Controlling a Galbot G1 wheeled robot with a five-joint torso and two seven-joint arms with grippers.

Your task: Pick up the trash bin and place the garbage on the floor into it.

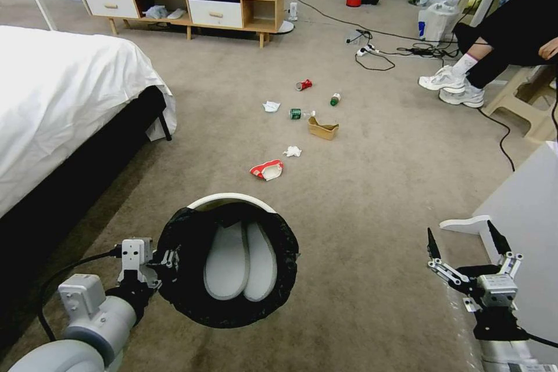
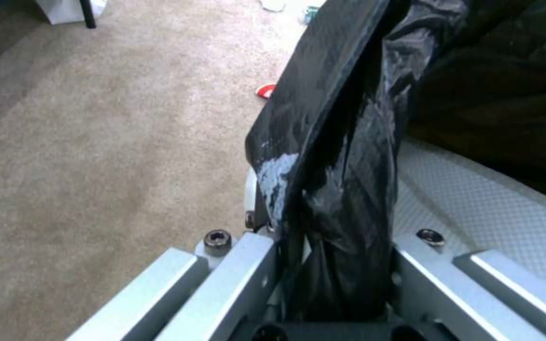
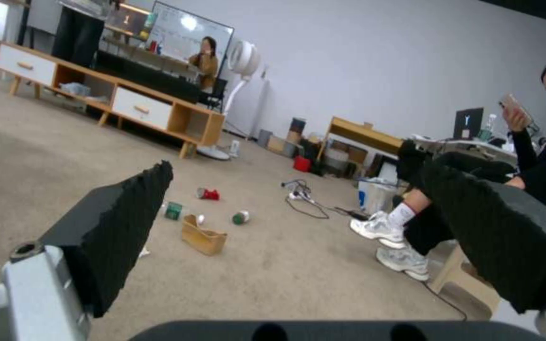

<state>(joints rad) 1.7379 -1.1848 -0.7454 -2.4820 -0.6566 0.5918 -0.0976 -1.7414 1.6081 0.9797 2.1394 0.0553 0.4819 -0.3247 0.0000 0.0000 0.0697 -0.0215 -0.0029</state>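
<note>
My left gripper (image 1: pixel 168 258) is shut on the rim of the trash bin (image 1: pixel 232 200), a round white bin with a black bag (image 2: pixel 342 142) folded over its edge, held above the floor (image 1: pixel 360 197) at the lower centre. The left wrist view shows the bag pinched between the jaws. The garbage lies ahead on the carpet: red-and-white wrapper (image 1: pixel 267 170), two tissues (image 1: pixel 293 151) (image 1: pixel 271 106), brown carton (image 1: pixel 323 128), green can (image 1: pixel 296 113), green bottle (image 1: pixel 335 99) and red can (image 1: pixel 303 85). My right gripper (image 1: pixel 464 241) hangs open at the lower right, holding nothing.
A bed (image 1: pixel 64 99) with a white cover fills the left side. A low wooden cabinet (image 1: pixel 186 6) stands at the back. Cables (image 1: pixel 378 49) and a seated person's feet (image 1: pixel 459 84) are at the right, with white furniture (image 1: pixel 523 203) close to my right arm.
</note>
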